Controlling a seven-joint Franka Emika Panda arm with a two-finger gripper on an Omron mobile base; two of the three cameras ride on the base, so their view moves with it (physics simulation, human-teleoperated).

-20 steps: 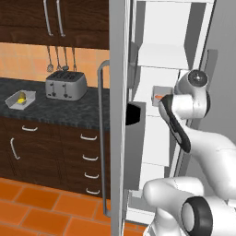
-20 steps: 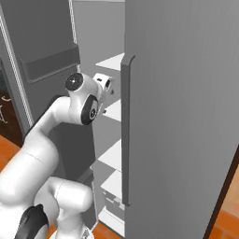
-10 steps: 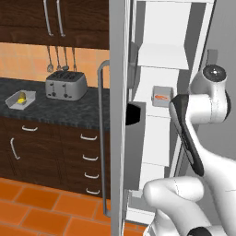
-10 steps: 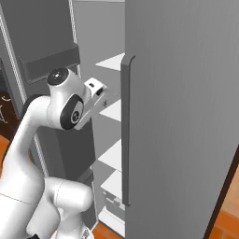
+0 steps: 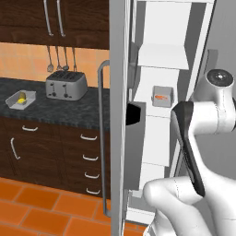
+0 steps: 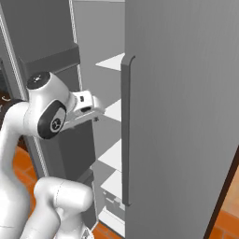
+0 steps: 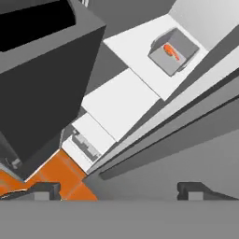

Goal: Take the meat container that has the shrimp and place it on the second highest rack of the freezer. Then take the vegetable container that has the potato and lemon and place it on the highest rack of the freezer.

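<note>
Gripper (image 7: pixel 116 189) spread wide, nothing between the finger tips (image 7: pixel 44 190); tips poking up at bottom of hand view, well apart from each other. In right base view, white hand (image 6: pixel 86 105) held out level from the dark-jointed wrist, reaching toward the shelves, short of the long grey door handle (image 6: pixel 126 130).

Beneath the hand: orange tile floor (image 7: pixel 58 170), then the lower white shelves stepping away. Dark door bin (image 7: pixel 42 70) looming large at upper left of hand view.

Farther in: freezer (image 5: pixel 161 138) standing open, door edge and grey handle (image 5: pixel 102 138) in the foreground of left base view. Grey meat container (image 5: pixel 162 96) resting flat on the second highest rack (image 5: pixel 159 107), shrimp (image 5: pixel 161 97) inside as a small orange streak. Same container in hand view at upper right, sitting near the shelf's far corner, well apart from the gripper. Highest rack (image 5: pixel 161 60) above it, white.

Farthest, off to the left: dark counter (image 5: pixel 60 108) with a silver toaster (image 5: pixel 66 85) and hanging utensils (image 5: pixel 57 60) on the orange wall behind. Vegetable container (image 5: pixel 20 99) near the counter's left end, lemon (image 5: pixel 21 100) showing yellow inside; potato too small to make out. Dark drawers (image 5: pixel 87 156) below.
</note>
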